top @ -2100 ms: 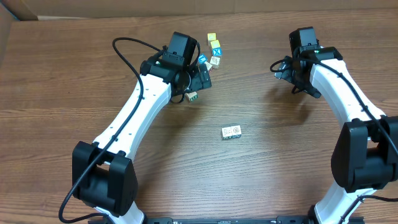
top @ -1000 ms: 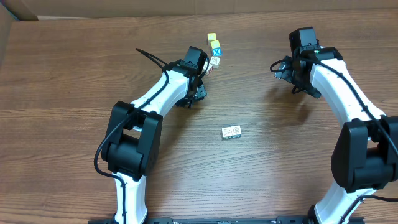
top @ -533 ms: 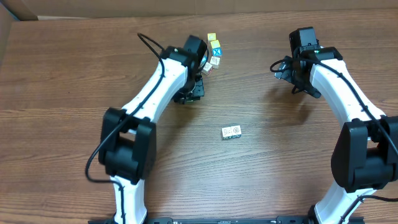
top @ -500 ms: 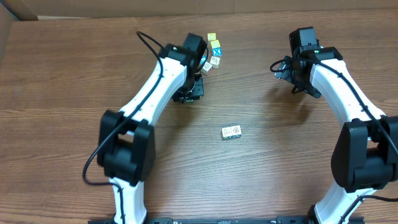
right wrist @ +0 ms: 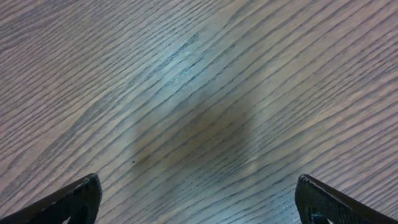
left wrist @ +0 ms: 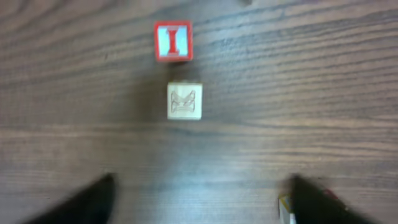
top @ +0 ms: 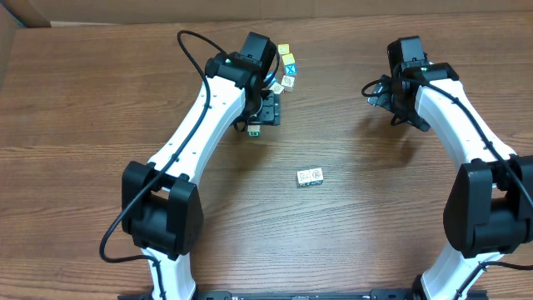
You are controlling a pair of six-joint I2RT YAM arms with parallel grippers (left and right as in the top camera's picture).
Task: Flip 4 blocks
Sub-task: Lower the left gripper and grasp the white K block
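Observation:
In the left wrist view a red-and-white block [left wrist: 173,41] marked "I" lies on the wood, with a pale cream block [left wrist: 185,101] just nearer to me. My left gripper [left wrist: 199,200] hangs open above bare wood, nothing between its fingers. The corner of another cube [left wrist: 284,211] peeks out by its right finger. Overhead, the left gripper [top: 266,111] sits beside a block with green marks [top: 256,130], which lies free. Two pale blocks [top: 311,177] lie together mid-table. My right gripper [top: 381,96] is open over bare wood [right wrist: 199,205].
A short row of yellow-faced and blue-faced cubes [top: 288,67] lies at the back, just right of the left wrist. A cardboard wall [top: 250,10] runs along the table's far edge.
My left gripper has partly closed and shifted off the green-marked block, which shows on the table again. The left arm has swung round. The right arm has not moved.

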